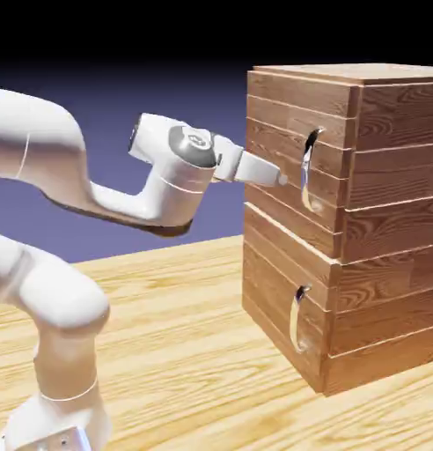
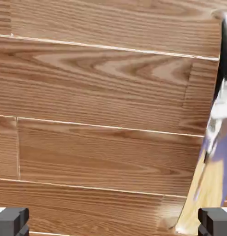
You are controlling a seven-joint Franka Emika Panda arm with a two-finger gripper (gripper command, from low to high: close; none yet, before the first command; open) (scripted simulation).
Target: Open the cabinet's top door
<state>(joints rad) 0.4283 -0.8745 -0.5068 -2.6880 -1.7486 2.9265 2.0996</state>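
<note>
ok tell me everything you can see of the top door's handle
The handle is a long, curved silver bar, shiny like metal, mounted upright on the top door of the wooden cabinet. It bows out from the planks. The gripper sits close beside it; contact can't be confirmed. The hand view shows it at the right edge, reflective.

Light wood table (image 1: 167, 352), cabinet (image 1: 378, 264) standing on it

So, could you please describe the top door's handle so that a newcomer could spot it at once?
Find the wood-plank cabinet at the exterior view's right. On its upper front panel, the top door, sits a long curved silver handle. The lower panel's handle is shorter.
</note>
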